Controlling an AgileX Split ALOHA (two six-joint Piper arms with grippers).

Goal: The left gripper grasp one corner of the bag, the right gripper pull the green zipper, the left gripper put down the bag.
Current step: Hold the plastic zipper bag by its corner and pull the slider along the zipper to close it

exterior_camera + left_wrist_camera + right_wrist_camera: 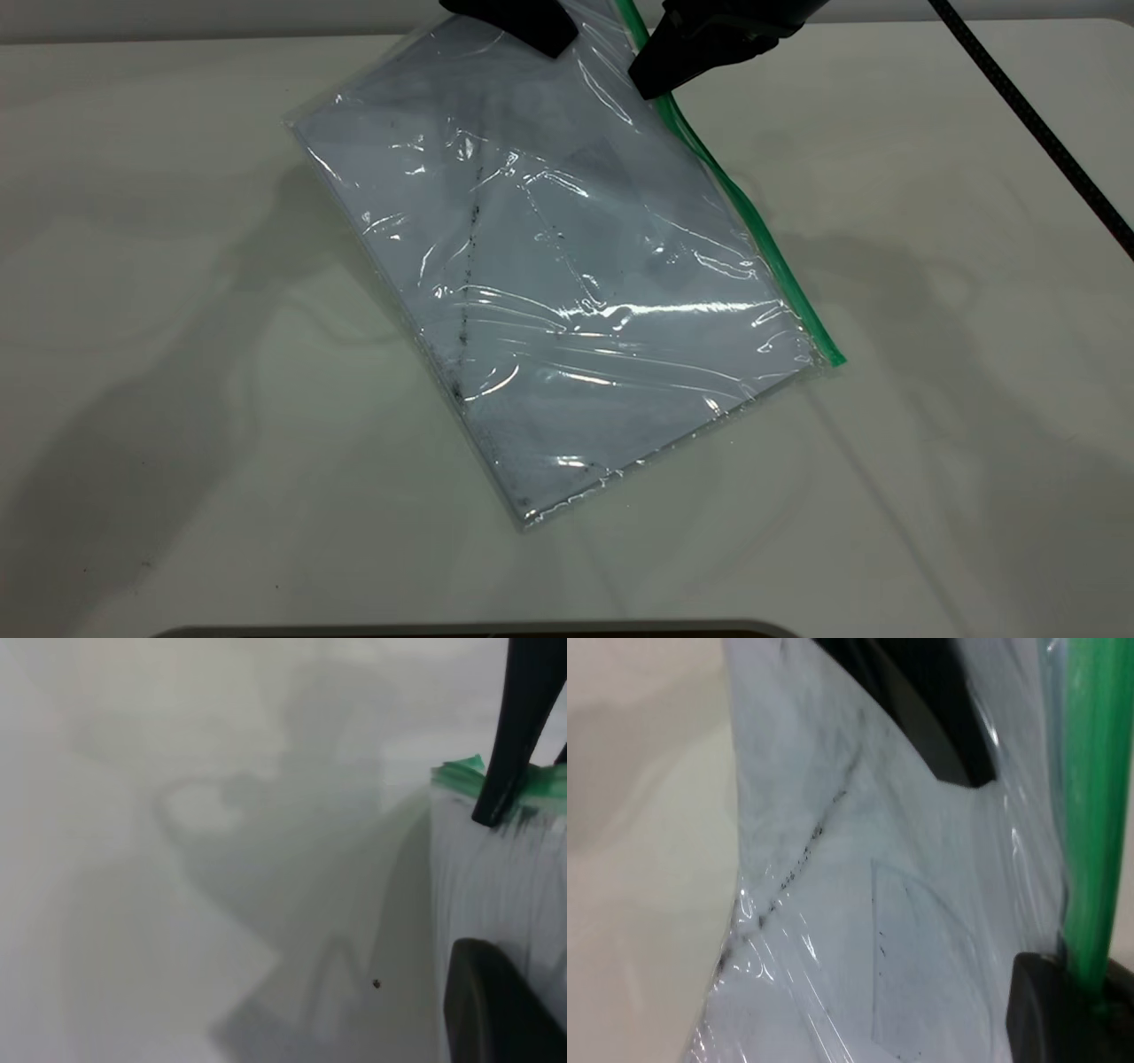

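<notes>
Exterior view: bag (pixel 567 292) sits tilted over the white table (pixel 177 354), far end lifted toward the top of the view, near corner low by the table at front-centre. Inside it, white paper (pixel 549 257) w/ dark smudge lines; plastic is wrinkled and glossy. Green zipper (pixel 753 230) runs along the bag's right long edge, from top-centre down to the right corner. Left gripper (pixel 532 22) at top-centre, blunt black tip pinched on the bag's upper edge, holding it up. Right gripper (pixel 660 75) just beside it on the right, wedge tip touching the zipper strip near its upper end; can't tell from here if the jaws are wide or narrow. Braided cable (pixel 1028 115) crosses the upper right. Left wrist view: mostly bare table w/ soft shadows; bag edge (pixel 496 895) at one side, green strip bunched at its end (pixel 461 775), a thin black finger (pixel 518 735) of the right gripper pressed on it, second black pad (pixel 496 1010) close to the lens, bag between them. Right wrist view: bag (pixel 877 904) fills the frame, smudged paper behind the film, zipper (pixel 1094 815) a bright green band ending at a black fingertip (pixel 1059 1010) of the right gripper, touching it; left gripper's dark tip (pixel 939 718) sits beyond, on the bag; right grip unclear.
</notes>
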